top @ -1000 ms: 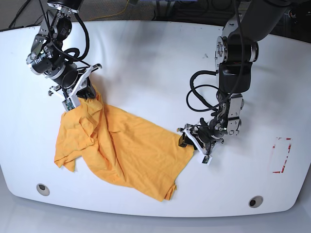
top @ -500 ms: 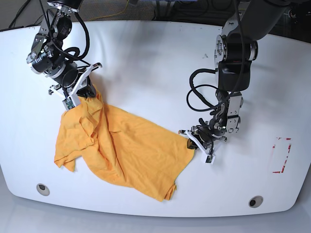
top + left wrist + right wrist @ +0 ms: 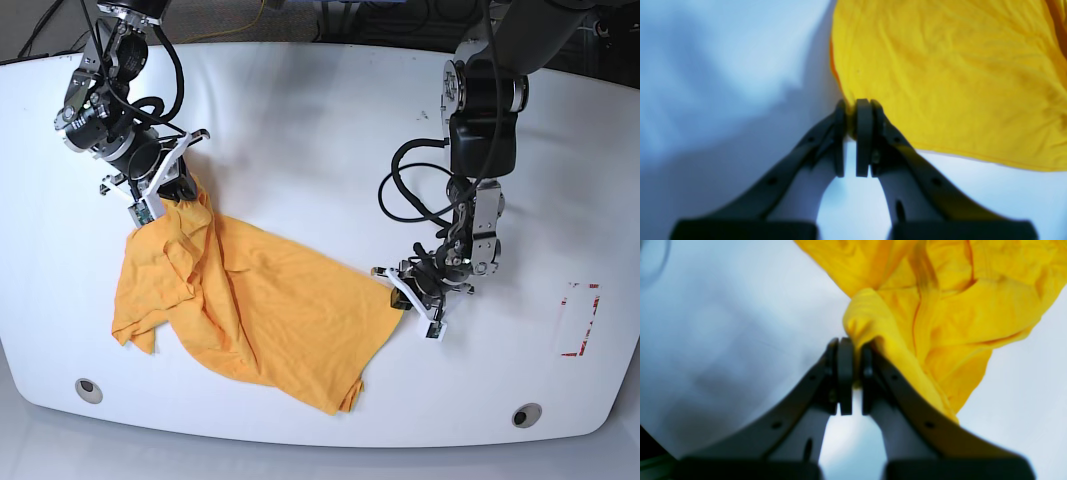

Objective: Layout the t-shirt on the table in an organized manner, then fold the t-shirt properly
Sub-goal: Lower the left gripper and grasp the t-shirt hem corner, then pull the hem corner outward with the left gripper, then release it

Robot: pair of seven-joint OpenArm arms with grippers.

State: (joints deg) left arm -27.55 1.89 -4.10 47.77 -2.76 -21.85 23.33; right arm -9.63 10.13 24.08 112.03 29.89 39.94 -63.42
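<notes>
Base view: the t-shirt (image 3: 255,305) lies rumpled on the table (image 3: 300,130), spreading from 9 o'clock toward the centre and down to 6 o'clock. The right gripper (image 3: 165,195), at 10 o'clock, pinches a bunched upper corner. The left gripper (image 3: 405,295), just past centre toward 4 o'clock, is pressed together on the cloth's edge. A red tape outline (image 3: 580,320) sits at 3 o'clock; grey grommets (image 3: 88,389) mark the near edge.

Left wrist view: the jaws are clamped on a thin fold of the shirt's edge, fabric fanning toward 2 o'clock.

Right wrist view: the jaws pinch a thick gathered fold, cloth hanging toward 1 o'clock.
</notes>
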